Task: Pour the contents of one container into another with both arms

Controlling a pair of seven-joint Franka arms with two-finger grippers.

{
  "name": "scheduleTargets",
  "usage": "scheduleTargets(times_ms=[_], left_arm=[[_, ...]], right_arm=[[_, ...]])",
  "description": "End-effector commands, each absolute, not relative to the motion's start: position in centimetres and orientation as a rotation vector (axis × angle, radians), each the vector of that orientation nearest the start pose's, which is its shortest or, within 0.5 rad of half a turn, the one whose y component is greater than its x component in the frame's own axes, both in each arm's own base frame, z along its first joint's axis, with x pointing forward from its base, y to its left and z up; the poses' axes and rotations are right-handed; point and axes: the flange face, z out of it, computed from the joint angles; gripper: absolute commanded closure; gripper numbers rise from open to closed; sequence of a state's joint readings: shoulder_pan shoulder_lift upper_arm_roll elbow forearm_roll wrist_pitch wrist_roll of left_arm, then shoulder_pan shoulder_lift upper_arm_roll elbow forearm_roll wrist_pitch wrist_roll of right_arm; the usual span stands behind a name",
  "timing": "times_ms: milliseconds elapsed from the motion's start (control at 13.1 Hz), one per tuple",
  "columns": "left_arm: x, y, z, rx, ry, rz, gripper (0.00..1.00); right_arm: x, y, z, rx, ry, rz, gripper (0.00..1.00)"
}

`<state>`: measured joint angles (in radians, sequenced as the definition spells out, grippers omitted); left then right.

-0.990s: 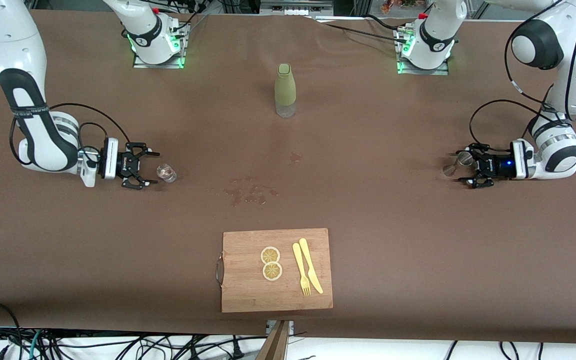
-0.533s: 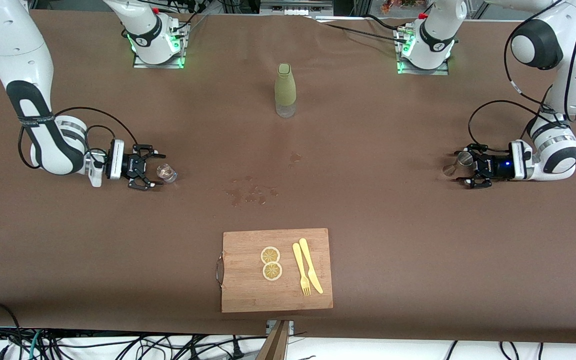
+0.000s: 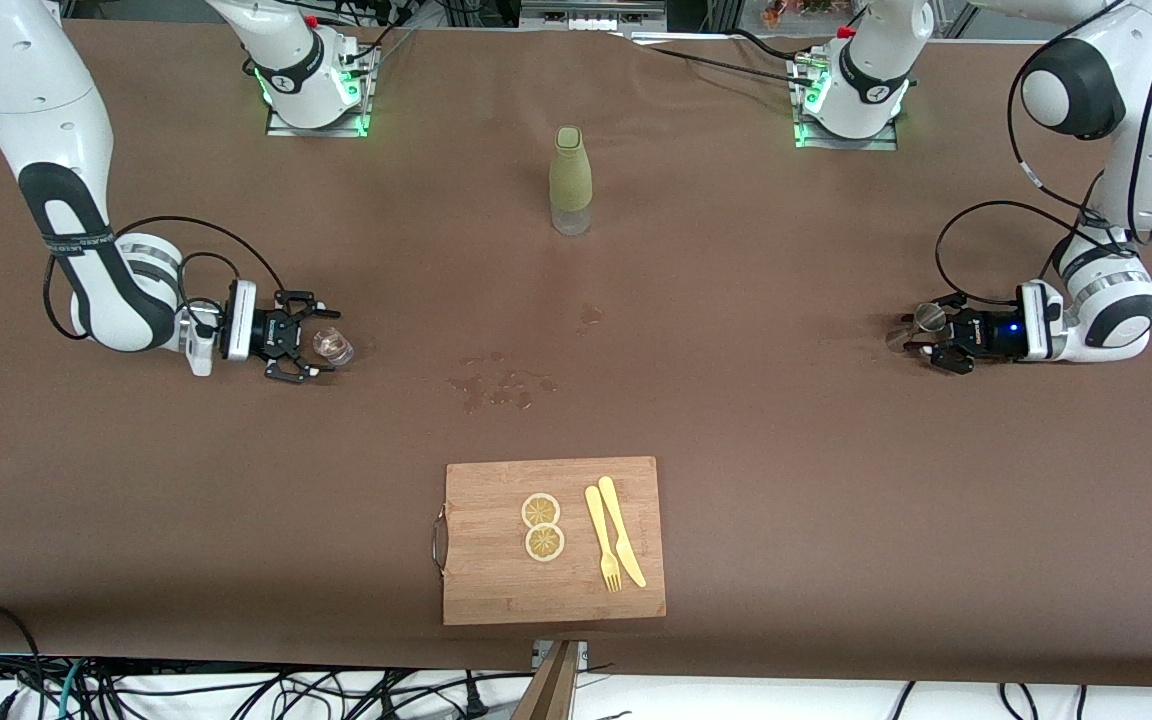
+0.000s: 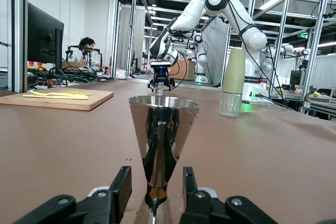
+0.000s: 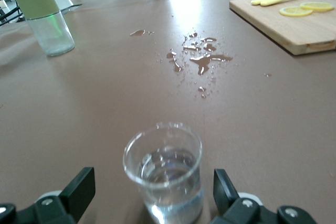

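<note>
While the left gripper (image 4: 157,195) closes around the jigger (image 4: 162,145) at its waist, the right gripper (image 5: 149,195) stands wide around the cup (image 5: 164,174), both well apart from the bottle (image 3: 570,180).

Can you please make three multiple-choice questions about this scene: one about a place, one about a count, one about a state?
1. Where does the green bottle stand?
A. On the cutting board
B. Farther from the front camera than the wet patches
C. Inside the jigger

2. How many lemon slices lie on the cutting board?
A. Two
B. Four
C. None

3. What is in the glass cup?
A. Nothing
B. A fork
C. Clear liquid

Answers: 1 B, the bottle shows higher in the front view than the spill. 2 A, two slices lie beside the yellow fork and knife. 3 C, the right wrist view shows liquid in it.
</note>
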<state>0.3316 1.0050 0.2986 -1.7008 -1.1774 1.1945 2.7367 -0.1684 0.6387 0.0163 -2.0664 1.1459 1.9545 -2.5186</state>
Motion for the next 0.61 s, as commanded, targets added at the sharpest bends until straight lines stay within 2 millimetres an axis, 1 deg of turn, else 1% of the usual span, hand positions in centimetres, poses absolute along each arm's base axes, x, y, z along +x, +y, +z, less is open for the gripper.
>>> scheduleTargets(times_ms=[0,76,152,229,305,381,457,533], left_arm=[[48.41,20.46,4.77,1.236,-1.24,1.189,0.58],[48.41,20.47,4.77,1.235,-1.241,1.191,0.62],[48.29,20.61,4.67,1.239,-1.241,1.188,0.64],[48.25,20.6,4.59,1.239,-1.24,1.189,0.69],[48.25,20.6,4.59,1.236,-1.244,1.192,0.77],[48.17,20.68,4.53,1.24,-1.244,1.193,0.93],[47.99,20.79,4.47,1.244,-1.242,1.19,1.0],[47.85,20.95,4.32,1.251,-1.242,1.19,1.0]], right_arm=[[52.37,-1.26,10.52,-1.616,-1.462,-0.839,0.0],[52.38,-1.28,10.51,-1.617,-1.463,-0.839,0.0],[52.34,-1.25,10.44,-1.616,-1.461,-0.838,0.01],[52.34,-1.17,10.44,-1.612,-1.464,-0.84,0.02],[52.37,-1.17,10.41,-1.604,-1.477,-0.848,0.05],[52.33,-1.16,10.21,-1.597,-1.484,-0.851,0.06],[52.53,-1.13,10.32,-1.586,-1.493,-0.861,0.05],[52.58,-1.12,10.36,-1.576,-1.506,-0.868,0.06]])
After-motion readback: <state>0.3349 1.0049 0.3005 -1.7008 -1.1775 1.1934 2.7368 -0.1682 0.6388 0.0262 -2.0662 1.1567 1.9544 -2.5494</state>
